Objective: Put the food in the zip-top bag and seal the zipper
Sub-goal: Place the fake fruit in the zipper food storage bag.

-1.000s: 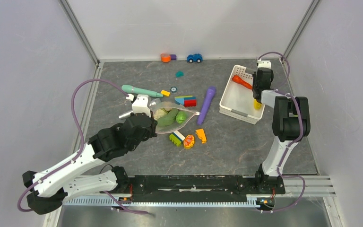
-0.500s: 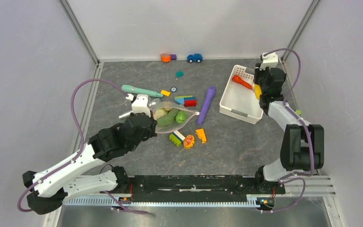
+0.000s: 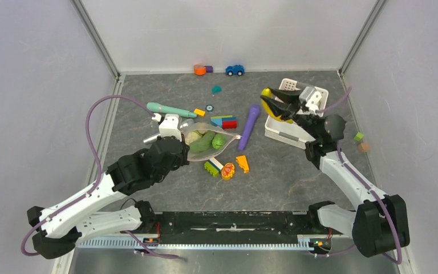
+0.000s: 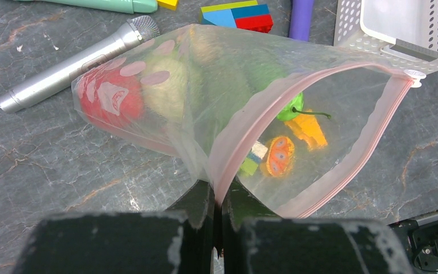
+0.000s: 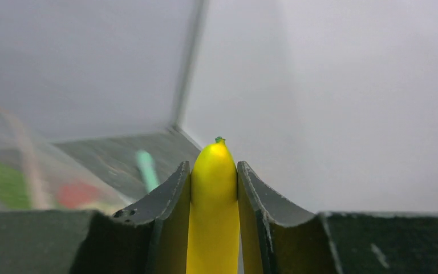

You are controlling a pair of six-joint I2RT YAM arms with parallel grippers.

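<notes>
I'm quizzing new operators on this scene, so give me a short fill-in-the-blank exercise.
1. The right pincer grips a yellow ____.
2. The left pincer pinches the bag's pink ____.
3. The bag's mouth stands ____.
4. Beside the bag lies a silver toy ____.
Missing: banana; zipper; open; microphone.

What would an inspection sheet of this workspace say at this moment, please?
Surface: dark marbled table, no spills seen.
Job's things: zip-top bag held up with its mouth open, zipper unsealed; cabbage, cucumber and tomato inside; banana outside it.
Clutter: building blocks, purple stick, teal stick, toy microphone, blue car, white basket.
Grippers: left gripper shut on the bag's mouth edge; right gripper shut on the banana, raised near the basket.
Cables: purple cable looping off the left arm, clear of the toys.
Surroundings: plain grey walls; nothing else seen.
</notes>
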